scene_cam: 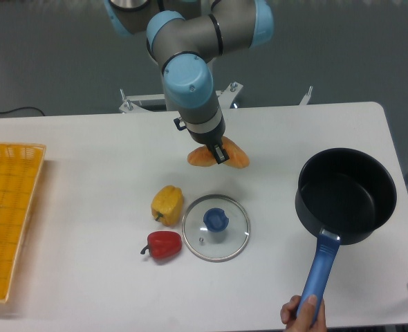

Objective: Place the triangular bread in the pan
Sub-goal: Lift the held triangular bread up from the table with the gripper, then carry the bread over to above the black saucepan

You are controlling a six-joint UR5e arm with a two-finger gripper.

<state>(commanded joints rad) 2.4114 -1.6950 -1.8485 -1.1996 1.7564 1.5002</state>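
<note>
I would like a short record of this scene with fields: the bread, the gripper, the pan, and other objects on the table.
bread: triangular bread at the gripper; whether held or lifted cannot be judged
gripper: gripper down at the bread; grasp cannot be judged
pan: pan at right, empty, a hand on its blue handle
others: glass lid, yellow pepper, red pepper, yellow basket at left
</note>
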